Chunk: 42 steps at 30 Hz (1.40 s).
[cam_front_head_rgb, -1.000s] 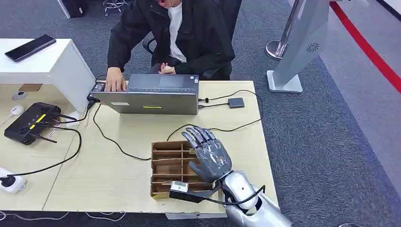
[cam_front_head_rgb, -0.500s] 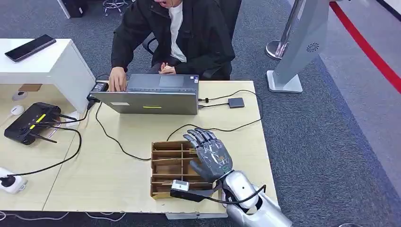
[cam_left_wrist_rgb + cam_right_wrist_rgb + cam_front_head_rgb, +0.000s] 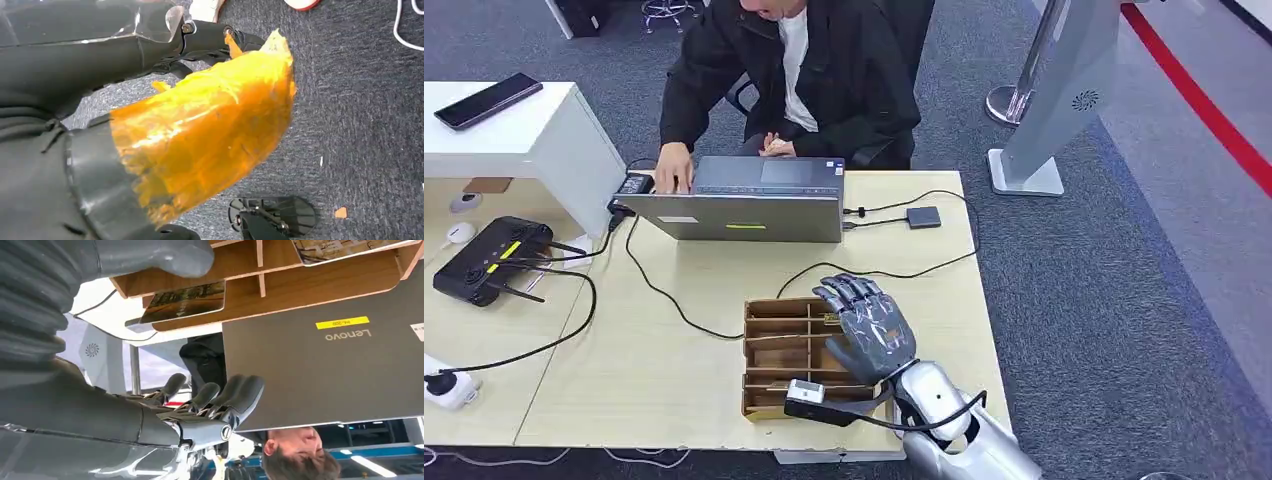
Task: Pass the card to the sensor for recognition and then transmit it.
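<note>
My right hand (image 3: 871, 330) hovers with fingers spread and slightly curled over the right side of a wooden divided box (image 3: 759, 305) near the table's front edge, and it holds nothing. In the right wrist view the hand (image 3: 165, 415) is apart from the box (image 3: 320, 285). A picture card (image 3: 185, 300) lies in one compartment and a second card (image 3: 345, 247) in another. A small dark sensor (image 3: 923, 217) lies on the table right of the laptop, joined to it by a cable.
A person sits behind the grey laptop (image 3: 744, 205) with one hand beside its left edge. Black cables cross the table toward the box. At the left are a black antenna device (image 3: 489, 258), a power strip (image 3: 449, 385) and a white shelf with a phone (image 3: 486, 100).
My right hand has sunk slightly toward the box and its fingers have curled in a little. The person's hand has shifted beside the laptop's left edge.
</note>
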Available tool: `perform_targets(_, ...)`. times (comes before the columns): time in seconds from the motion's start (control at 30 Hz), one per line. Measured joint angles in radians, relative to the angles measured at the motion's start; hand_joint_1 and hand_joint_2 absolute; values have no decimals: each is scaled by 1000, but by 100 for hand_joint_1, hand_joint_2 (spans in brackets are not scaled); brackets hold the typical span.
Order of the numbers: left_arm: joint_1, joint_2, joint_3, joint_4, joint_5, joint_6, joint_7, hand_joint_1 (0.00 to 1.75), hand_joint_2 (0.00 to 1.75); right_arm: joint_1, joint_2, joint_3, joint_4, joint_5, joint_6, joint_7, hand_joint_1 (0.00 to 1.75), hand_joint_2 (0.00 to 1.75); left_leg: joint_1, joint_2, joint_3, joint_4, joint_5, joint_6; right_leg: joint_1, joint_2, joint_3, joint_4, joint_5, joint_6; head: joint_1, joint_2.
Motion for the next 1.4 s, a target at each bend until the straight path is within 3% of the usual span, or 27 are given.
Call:
perform_targets(0.6,0,0,-16,0,12,0,0,0,0,1,0,-5,7,0,10,2,52,175,0,0,0,0,0,0,0,0,0,0,0,0,0,0)
perform_targets(0.83,0,0,-17,0,13,0,0,0,0,1,0,-5,11,0,12,2,70,175,0,0,0,0,0,0,0,0,0,0,0,0,0,0)
perform_targets(1.4,0,0,-17,0,14,0,0,0,0,1,0,-6,19,0,13,3,61,175,0,0,0,0,0,0,0,0,0,0,0,0,0,0)
